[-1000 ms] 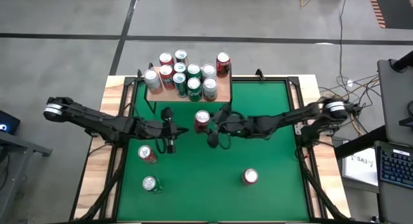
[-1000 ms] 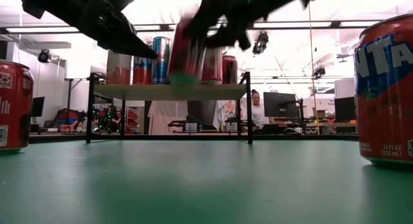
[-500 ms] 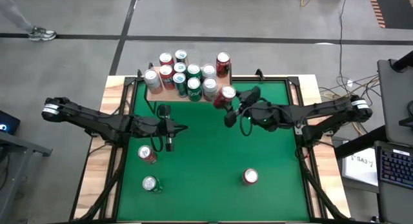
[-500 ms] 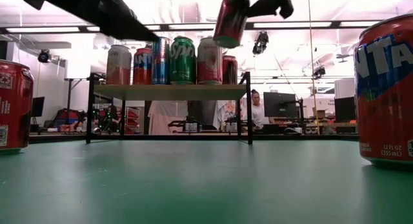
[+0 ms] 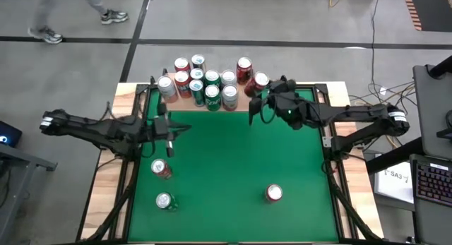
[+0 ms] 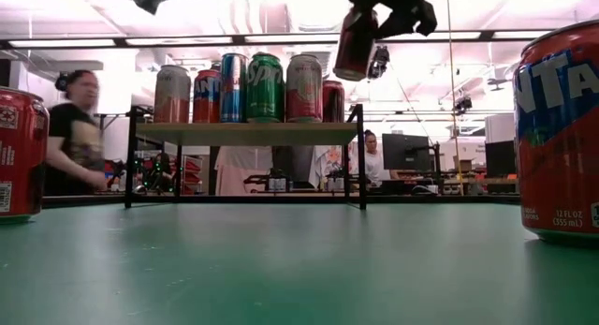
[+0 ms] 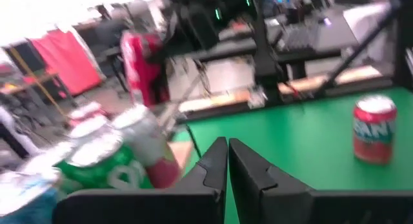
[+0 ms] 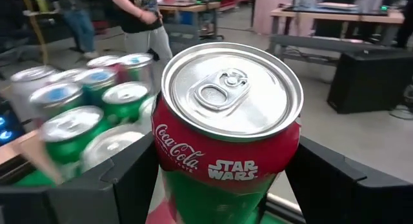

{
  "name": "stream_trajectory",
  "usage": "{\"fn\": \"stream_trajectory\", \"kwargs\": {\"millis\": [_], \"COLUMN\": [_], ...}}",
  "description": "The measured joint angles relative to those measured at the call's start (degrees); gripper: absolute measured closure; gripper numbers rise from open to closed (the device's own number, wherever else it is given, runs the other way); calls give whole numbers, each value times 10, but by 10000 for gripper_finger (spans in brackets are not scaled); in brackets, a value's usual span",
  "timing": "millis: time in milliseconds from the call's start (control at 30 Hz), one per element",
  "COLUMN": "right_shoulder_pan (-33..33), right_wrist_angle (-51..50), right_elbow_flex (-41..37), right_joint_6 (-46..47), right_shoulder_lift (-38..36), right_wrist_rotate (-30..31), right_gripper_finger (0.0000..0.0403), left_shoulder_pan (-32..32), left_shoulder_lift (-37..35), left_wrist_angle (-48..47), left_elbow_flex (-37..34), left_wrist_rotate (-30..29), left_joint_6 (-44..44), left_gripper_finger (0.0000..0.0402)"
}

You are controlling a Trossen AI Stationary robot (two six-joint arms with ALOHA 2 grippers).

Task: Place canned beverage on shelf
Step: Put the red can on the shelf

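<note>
High view: the right gripper (image 5: 263, 92) has its two fingers clamped around a red Coca-Cola can (image 5: 258, 82), carried in the air just off the right end of the shelf (image 5: 248, 98). From table level that can (image 6: 355, 42) hangs tilted, higher than the tops of the cans standing on the board, above the shelf's (image 6: 245, 132) right legs. Looking past the wrist, the can (image 8: 227, 130) sits squarely between the dark fingers (image 8: 132, 179), pull-tab facing out, with "Star Wars" printed under the logo.

To the left of the clamped can, the light wood board is crowded with cans on the shelf (image 5: 205, 82), reds, greens and silvers packed together, the nearest one touching or almost touching the held can; I can't tell which.

The left gripper (image 5: 168, 129) waits out over the green table (image 5: 233, 167), well to the left of the right gripper and nearer the front, its fingers (image 7: 216, 166) pressed together on nothing.

Below the right gripper toward the front edge stands a red Fanta can (image 5: 273, 193). Near the left gripper are a second red can (image 5: 162, 169) and, farther forward, a green can (image 5: 164, 200).

A person (image 6: 77, 133) stands in the room beyond the table.
</note>
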Motion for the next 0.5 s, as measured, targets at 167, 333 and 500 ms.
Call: {"fn": "stream_trajectory", "kwargs": {"millis": [167, 333, 500], "right_shoulder_pan": [-34, -43, -43], "right_wrist_angle": [39, 54, 62], "right_elbow_flex": [0, 3, 37], "right_joint_6": [2, -5, -19], "right_shoulder_lift": [9, 40, 68], "right_wrist_rotate": [-36, -46, -42], "right_gripper_finger": [124, 124, 124], "left_shoulder_pan": [0, 0, 0], "left_shoulder_lift": [-54, -92, -117], "left_wrist_angle": [2, -1, -27], "left_elbow_flex": [0, 0, 0], "left_wrist_rotate": [-51, -78, -78], "left_joint_6": [36, 67, 71], "left_gripper_finger": [402, 402, 402]}}
